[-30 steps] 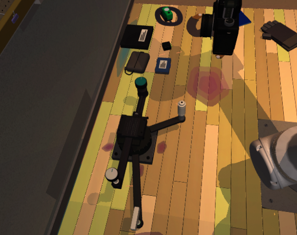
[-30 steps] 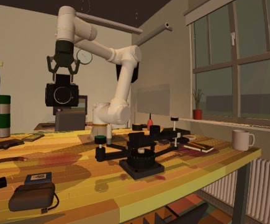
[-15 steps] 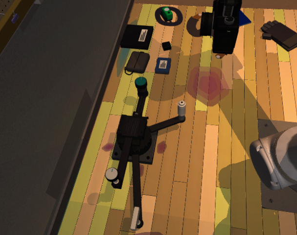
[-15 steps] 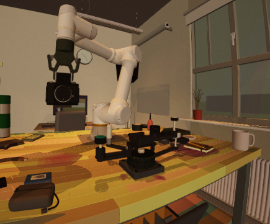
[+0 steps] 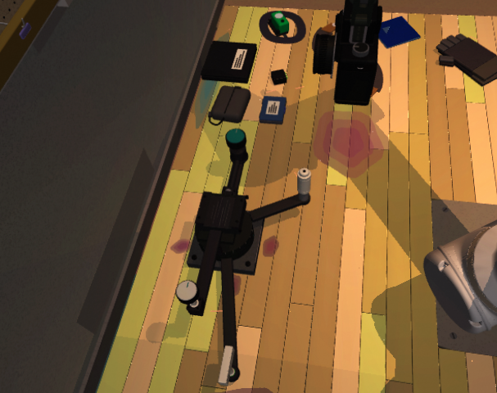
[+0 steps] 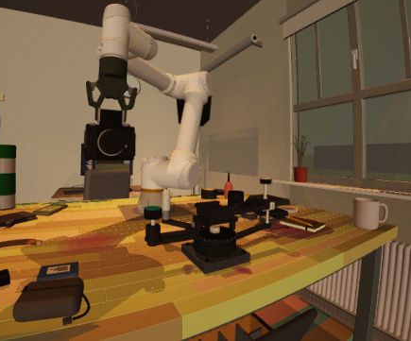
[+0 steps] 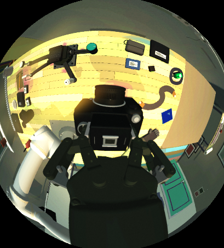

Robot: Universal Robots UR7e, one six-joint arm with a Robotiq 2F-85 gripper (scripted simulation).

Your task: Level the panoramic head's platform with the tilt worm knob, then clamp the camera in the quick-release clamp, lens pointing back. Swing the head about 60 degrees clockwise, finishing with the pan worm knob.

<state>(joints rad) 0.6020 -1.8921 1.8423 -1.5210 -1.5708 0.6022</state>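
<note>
My gripper hangs high above the far end of the bench. The black camera is held in its closed fingers by the top block, well clear of the wood. In the wrist camera the camera hangs below the fingers, its lens barrel pointing away from me. The panoramic head sits on its square base near the bench's left edge. Its clamp platform is empty. A green-capped knob, a silver handle and a white-dialled knob stand at the ends of its arms.
Behind the work lie a black case, a dark pouch, a blue card, a green gadget in a ring, a blue square and gloves. The arm's base stands at right. A mug stands near the window corner.
</note>
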